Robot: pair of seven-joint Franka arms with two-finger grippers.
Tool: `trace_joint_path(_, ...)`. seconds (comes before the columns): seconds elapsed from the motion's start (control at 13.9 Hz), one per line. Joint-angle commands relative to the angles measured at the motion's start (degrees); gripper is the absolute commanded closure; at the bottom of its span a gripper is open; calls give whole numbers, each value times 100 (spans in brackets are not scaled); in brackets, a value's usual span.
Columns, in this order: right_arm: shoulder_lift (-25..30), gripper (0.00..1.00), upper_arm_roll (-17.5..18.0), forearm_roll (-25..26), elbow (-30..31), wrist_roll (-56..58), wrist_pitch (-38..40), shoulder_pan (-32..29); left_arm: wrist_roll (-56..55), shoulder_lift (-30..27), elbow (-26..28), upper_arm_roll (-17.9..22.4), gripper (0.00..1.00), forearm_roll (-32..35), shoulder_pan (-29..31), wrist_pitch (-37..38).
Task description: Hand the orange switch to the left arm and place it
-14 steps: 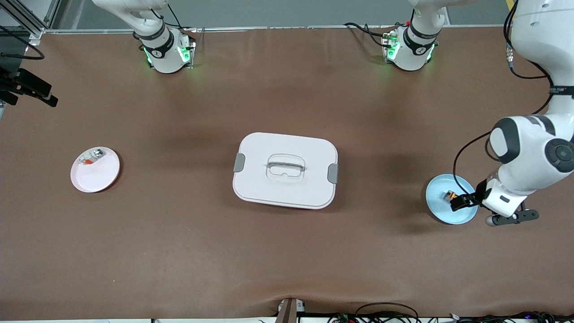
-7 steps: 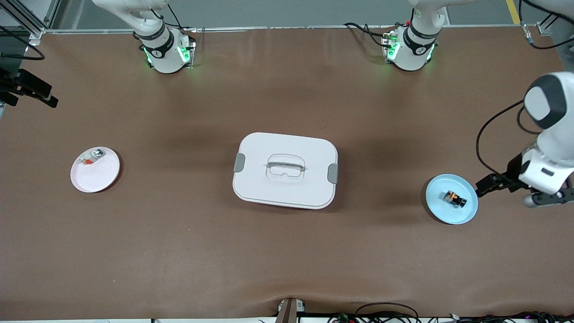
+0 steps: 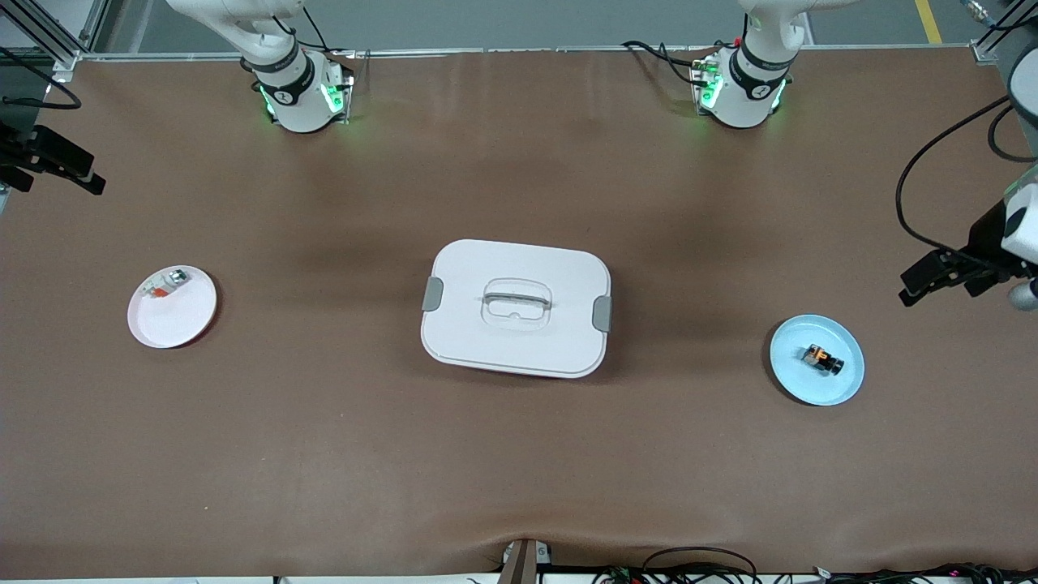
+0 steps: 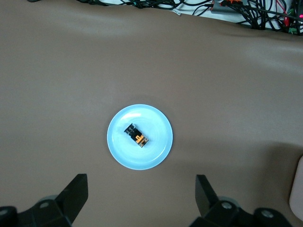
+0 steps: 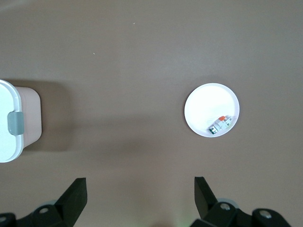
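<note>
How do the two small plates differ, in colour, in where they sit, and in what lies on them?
The blue plate sits toward the left arm's end of the table; the pink plate sits toward the right arm's end, with the box between them. The blue plate carries the orange switch near its middle; the pink plate carries a whitish part with an orange bit, close to its rim. Both are small, round and flat on the table.

No text, label, brand, number or sign can be read anywhere in these views: nothing legible shows on the box (image 3: 516, 308), on the two plates, on the switch (image 3: 822, 358), or on the arms' bases.
</note>
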State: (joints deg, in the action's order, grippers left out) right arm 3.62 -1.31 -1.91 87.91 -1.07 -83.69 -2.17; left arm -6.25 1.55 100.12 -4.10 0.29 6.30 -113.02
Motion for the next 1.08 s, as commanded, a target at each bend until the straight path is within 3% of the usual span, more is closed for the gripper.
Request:
trace_joint_path(0.0, 130, 0, 8, -90, 95, 54, -24, -55, 142, -94, -238, -38, 0, -64, 47, 394)
trace_joint_path(0.57, 121, 0, 26, -90, 104, 54, -16, -46, 116, -94, -335, -47, 0, -99, -15, 500)
trace_joint_path(1.0, 130, 0, 26, -90, 113, 54, 11, -38, 1, -50, -397, 101, 0, -90, -401, 491)
